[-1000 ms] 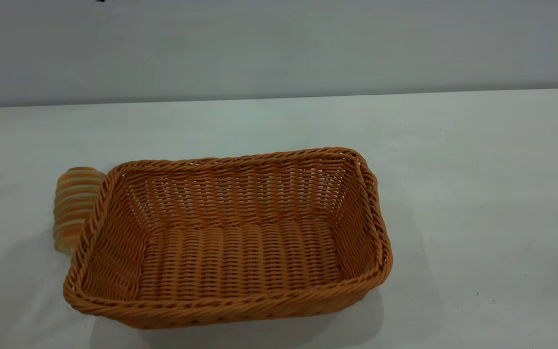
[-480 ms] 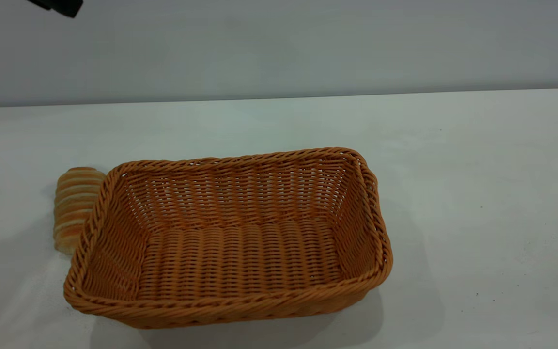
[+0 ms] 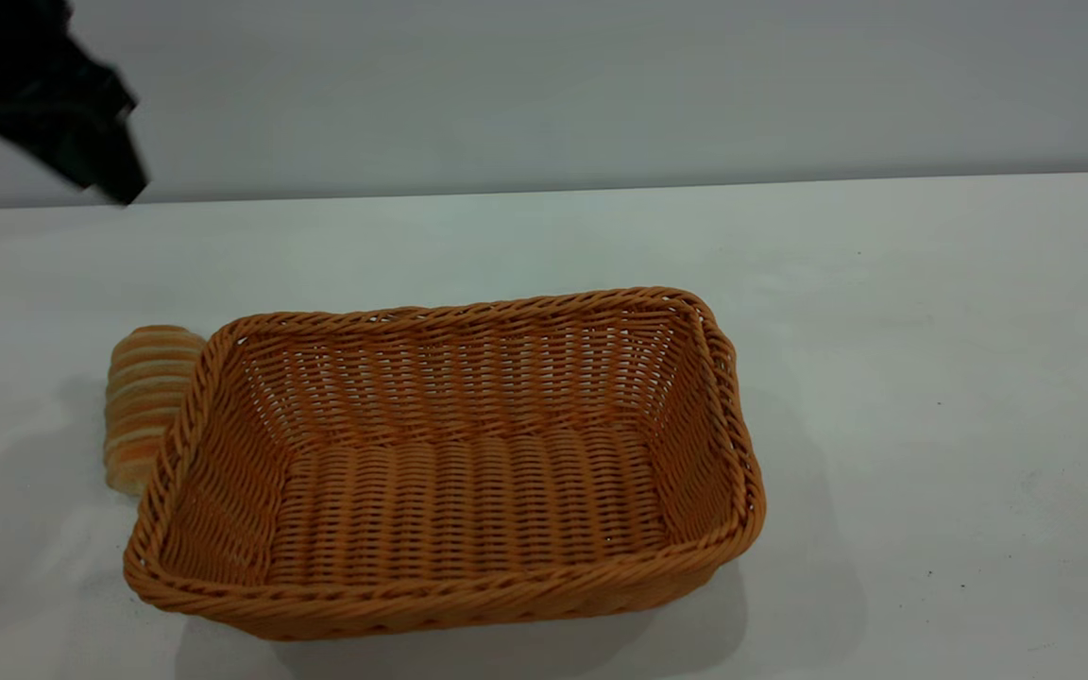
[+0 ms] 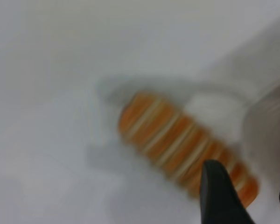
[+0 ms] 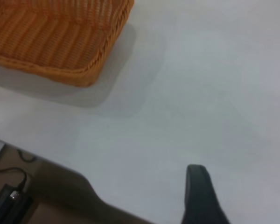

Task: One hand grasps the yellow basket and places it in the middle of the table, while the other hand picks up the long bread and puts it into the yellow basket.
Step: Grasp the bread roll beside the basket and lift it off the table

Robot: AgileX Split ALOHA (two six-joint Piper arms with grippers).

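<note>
- the left gripper (image 3: 81, 142) hangs above the table (image 3: 931, 331), up and behind the long bread (image 3: 143, 401)
- the long bread lies close to the yellow basket (image 3: 450, 472) (its left wall)

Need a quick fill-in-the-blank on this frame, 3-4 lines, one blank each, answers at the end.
1. The long bread lies on the table just outside the yellow basket, at the exterior view's ____ side.
2. The inside of the basket is ____.
3. The left gripper hangs above the table, holding ____.
4. The crust of the bread is orange with pale ____ across it.

Missing words: left; empty; nothing; stripes
</note>
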